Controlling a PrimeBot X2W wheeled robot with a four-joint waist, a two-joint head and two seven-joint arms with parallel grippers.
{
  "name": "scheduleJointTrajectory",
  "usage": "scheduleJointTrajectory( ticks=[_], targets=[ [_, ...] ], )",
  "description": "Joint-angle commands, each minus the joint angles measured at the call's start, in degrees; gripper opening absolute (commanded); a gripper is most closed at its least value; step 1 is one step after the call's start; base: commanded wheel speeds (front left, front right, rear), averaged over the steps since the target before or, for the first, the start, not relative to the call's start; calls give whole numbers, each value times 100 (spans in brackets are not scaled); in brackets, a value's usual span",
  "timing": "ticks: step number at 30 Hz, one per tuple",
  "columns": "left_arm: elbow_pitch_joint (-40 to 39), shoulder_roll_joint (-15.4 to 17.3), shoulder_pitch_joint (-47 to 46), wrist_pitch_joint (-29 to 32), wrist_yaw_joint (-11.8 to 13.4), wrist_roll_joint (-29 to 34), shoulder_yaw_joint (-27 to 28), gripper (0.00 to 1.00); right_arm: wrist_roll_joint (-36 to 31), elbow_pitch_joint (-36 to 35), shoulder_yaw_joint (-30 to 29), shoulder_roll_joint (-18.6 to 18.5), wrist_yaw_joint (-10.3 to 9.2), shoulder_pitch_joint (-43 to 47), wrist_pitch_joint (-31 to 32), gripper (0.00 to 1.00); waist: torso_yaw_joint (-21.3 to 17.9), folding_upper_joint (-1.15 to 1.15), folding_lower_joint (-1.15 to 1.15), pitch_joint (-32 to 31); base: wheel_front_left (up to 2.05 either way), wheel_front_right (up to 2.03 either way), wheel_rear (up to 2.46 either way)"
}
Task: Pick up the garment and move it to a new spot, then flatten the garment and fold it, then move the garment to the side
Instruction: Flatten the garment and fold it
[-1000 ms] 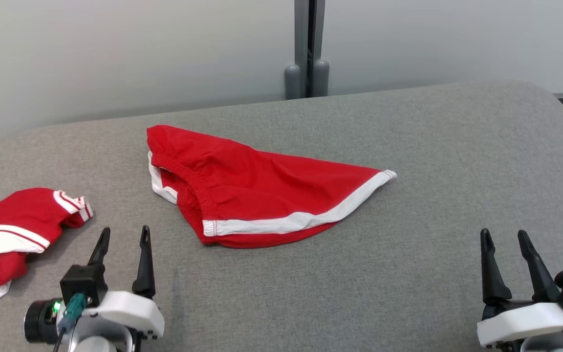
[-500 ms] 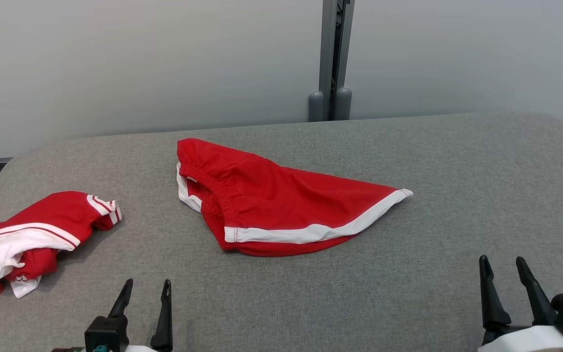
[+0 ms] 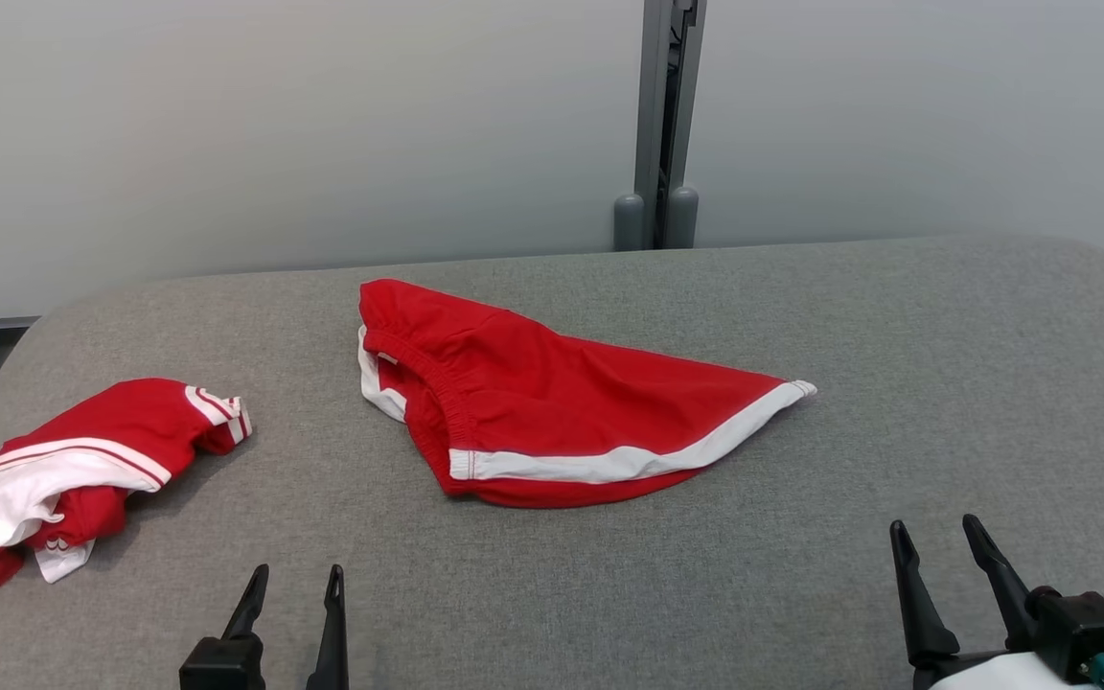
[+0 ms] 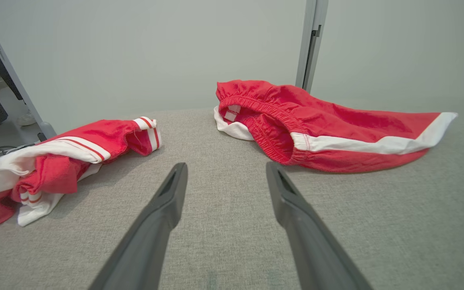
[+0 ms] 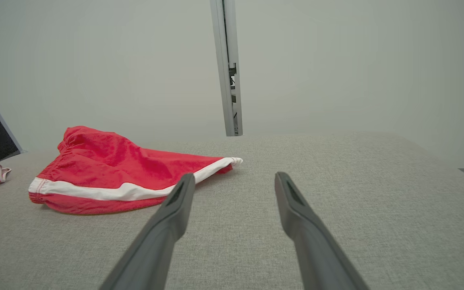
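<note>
I see garment point(image 3: 562, 422) lying w/ long axis left-right across frame ctr, tip pointing right; left tool point(image 3: 297, 572) and right tool point(image 3: 934, 524) below it, both wide open, empty.

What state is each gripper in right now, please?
Left gripper: open, holding nothing.
Right gripper: open, holding nothing.
</note>
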Motion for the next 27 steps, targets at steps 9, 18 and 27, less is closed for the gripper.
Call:
scheduleJointTrajectory(
  ticks=[9, 18, 27],
  targets=[
    [-25, 21, -108, -3, 64, 48, 42, 100, -137, -59, 8, -28, 3, -8, 1, 100, 20, 0, 0, 71, 0, 0, 0],
    [-66, 21, -299, -3, -104, -219, -240, 100, -138, -142, 17, -28, 3, -187, 0, 100, -8, 0, 0, 475, 0, 0, 0],
    [35, 23, -1183, -3, -421, -564, -666, 100, -111, -223, 71, -28, 3, -779, 1, 100, -79, 0, 0, 1474, 0, 0, 0]
  ],
)
